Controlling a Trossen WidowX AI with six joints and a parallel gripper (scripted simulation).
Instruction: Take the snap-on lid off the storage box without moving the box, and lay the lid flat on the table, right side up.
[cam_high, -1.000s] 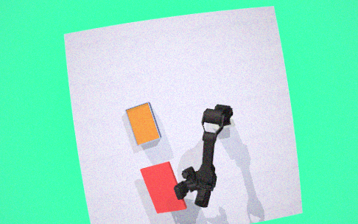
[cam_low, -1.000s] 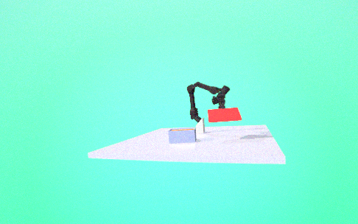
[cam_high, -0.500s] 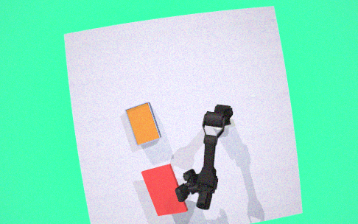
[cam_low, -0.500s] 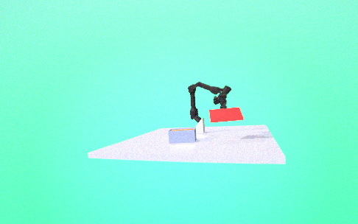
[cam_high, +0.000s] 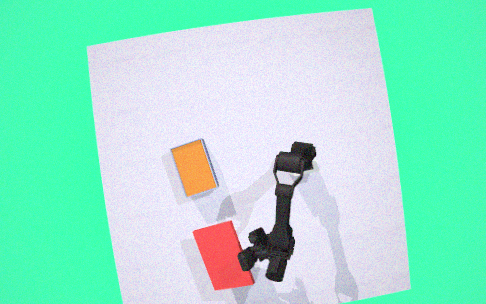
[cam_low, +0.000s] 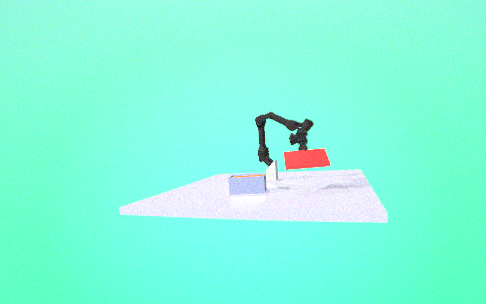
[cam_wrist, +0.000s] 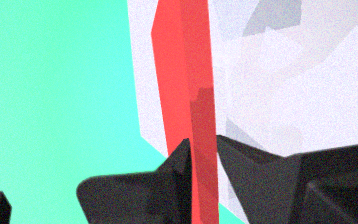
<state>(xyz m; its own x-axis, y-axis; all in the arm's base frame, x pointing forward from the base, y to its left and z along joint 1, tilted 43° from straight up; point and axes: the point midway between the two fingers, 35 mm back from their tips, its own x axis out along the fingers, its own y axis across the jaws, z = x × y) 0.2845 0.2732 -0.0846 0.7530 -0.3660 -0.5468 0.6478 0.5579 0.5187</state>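
table (cam_high: 240, 90): pale grey, square | backdrop (cam_high: 40, 150): plain green

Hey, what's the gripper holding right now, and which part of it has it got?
The gripper is shut on the red lid, pinching one long edge, and holds it above the table, off the box.

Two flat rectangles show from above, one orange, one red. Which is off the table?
The red lid, clamped at its edge in the gripper; the orange one is the open box.

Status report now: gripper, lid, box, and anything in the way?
Gripper shut on red lid. Lid off the box, held above the table, not laid down. Box open, orange inside. Nothing below the lid.
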